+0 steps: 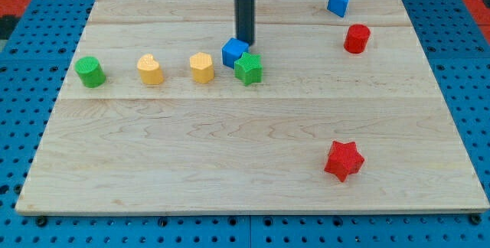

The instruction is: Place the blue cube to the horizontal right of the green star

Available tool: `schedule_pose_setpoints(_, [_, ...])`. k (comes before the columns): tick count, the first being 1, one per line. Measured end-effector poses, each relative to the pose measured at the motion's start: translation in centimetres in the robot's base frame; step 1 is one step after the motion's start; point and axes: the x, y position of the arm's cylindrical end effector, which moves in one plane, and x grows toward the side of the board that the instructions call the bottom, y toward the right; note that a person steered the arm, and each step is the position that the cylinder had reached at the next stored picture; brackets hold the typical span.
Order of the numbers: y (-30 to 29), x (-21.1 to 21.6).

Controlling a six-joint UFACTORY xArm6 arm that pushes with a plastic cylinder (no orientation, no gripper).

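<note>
My tip point(244, 41) is the lower end of a straight, smooth dark rod that comes down from the view's top; it has nothing to clench or release, and it grasps nothing. It sits at the far edge of the blue cube point(234, 52), seemingly touching the cube's top rear corner, though true contact is hard to judge from this angle.

The blue cube is a small matte block with crisp edges, turned slightly so one corner faces the near side. It presses against the green star point(249, 69), which lies just to its right and a little nearer; the two look in contact. The star has blunt, rounded points and a finely ribbed, layered surface. So the cube stands to the star's left and slightly farther back, not on its right.

Left of this pair runs a loose row: a yellow block point(201, 67) of roughly hexagonal shape close by, then a yellow heart-like block point(151, 70), then a green cylinder point(90, 72) near the left edge. All show the same ribbed texture.

Far to the right sit a blue wedge-shaped block point(339, 3) near the far edge and a red cylinder point(357, 39) just nearer. A red star point(343, 161) lies alone on the near right.

Everything rests on a pale wooden board point(191, 156) with lengthwise grain and visible plank seams, set on a blue perforated surface point(23, 125).
</note>
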Motion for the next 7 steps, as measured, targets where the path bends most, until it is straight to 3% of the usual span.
schedule_pose_setpoints(1, [-2.6, -3.8])
schedule_pose_setpoints(2, [-7.5, -1.4])
schedule_pose_setpoints(3, [-5.5, 2.4])
schedule_pose_setpoints(5, [2.6, 1.0])
schedule_pose_setpoints(7, [6.3, -0.8])
